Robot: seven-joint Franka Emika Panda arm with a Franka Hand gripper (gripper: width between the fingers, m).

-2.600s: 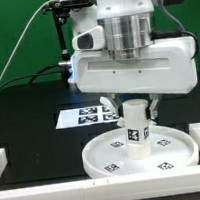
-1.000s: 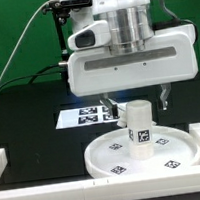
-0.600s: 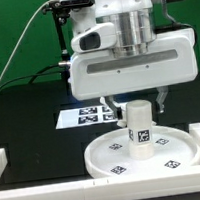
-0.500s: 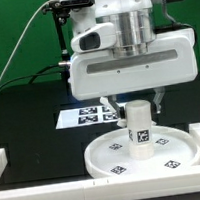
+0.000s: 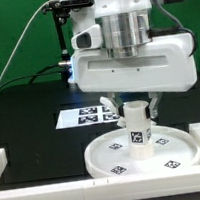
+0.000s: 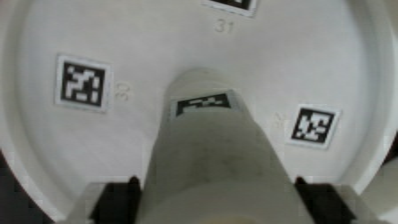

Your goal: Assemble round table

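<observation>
Reaching straight down over the disc, clamping the gripper on both sides of the leg, holding it upright at the disc's middle. Resting on a black table, near the marker board, before a green backdrop.

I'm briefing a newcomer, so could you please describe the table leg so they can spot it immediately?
Find the large rimmed white disc lying near the marker board. Upright at its centre, between the fingers of the gripper, stands the leg: a short thick white cylinder, the only tagged piece that rises above the flat ones.
</observation>
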